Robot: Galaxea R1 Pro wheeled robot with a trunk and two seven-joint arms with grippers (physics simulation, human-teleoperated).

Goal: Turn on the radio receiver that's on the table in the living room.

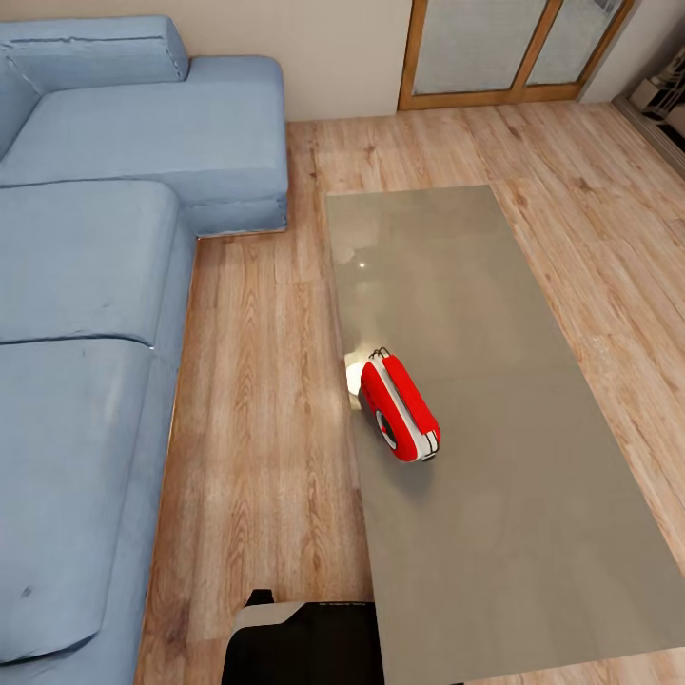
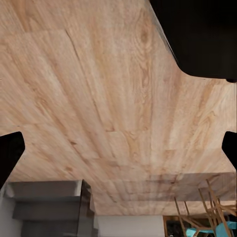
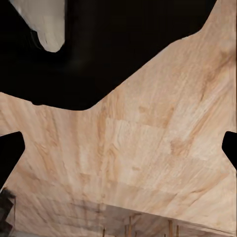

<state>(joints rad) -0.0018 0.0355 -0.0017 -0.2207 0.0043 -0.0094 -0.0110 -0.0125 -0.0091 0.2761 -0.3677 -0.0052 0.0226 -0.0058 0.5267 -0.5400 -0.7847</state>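
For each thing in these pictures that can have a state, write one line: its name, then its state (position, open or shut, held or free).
radio receiver: lying on the table near its sofa-side edge, untouched.
table: bears just the radio.
glass doors: shut.
left tool: open, nothing held, wood floor beyond it.
right tool: open, nothing held, wood floor beyond it.
sofa: unoccupied, beside the table.

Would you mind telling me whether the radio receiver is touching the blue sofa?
Apart. In the head view the radio receiver lies on the table near its left edge, and a wide strip of wood floor separates the table from the sofa.
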